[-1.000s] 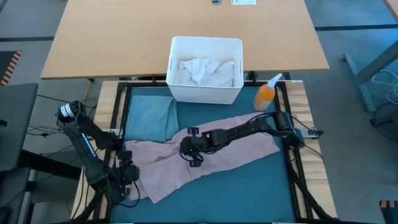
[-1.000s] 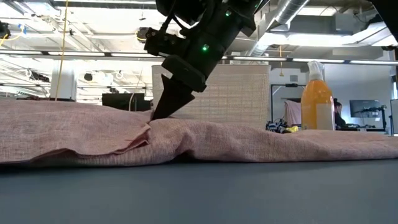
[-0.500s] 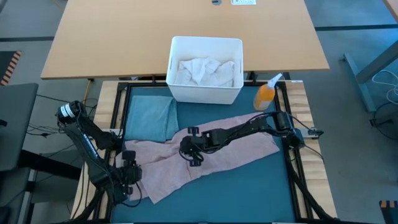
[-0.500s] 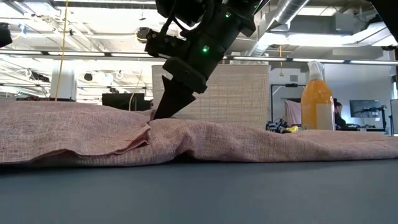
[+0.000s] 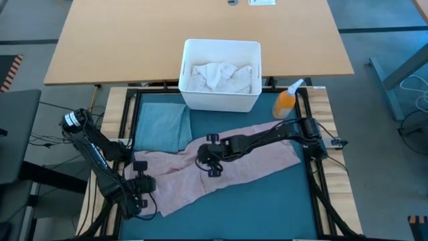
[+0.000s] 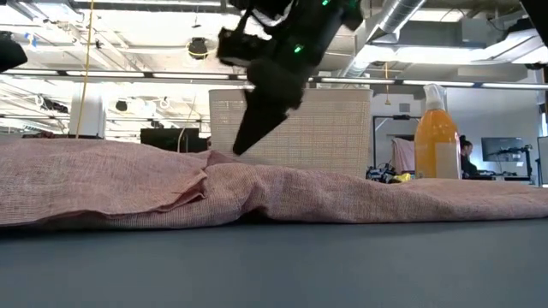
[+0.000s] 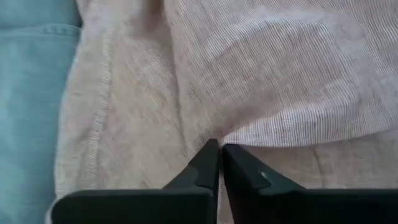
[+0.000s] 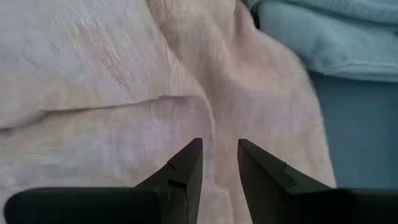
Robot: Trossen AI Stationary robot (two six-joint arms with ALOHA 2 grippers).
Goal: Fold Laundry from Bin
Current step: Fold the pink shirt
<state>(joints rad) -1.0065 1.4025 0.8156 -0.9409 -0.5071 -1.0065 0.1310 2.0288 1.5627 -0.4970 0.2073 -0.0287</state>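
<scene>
While the left gripper [image 7: 217, 152] is pinched tight on a fold of the pink shirt [image 5: 227, 164] at its near left end, its pull should stay low and even so the thin cloth does not slip out. Mid-mat, the right gripper [image 8: 216, 155] hangs just above the shirt, jaws parted and empty. Farther back, white cloth [image 5: 217, 75] waits in the bin [image 5: 224, 100].

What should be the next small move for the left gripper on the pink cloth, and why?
Probably lift a little: the left gripper is shut at an edge of the pink cloth, apparently pinching a fold, while the right gripper is open above it.
</scene>
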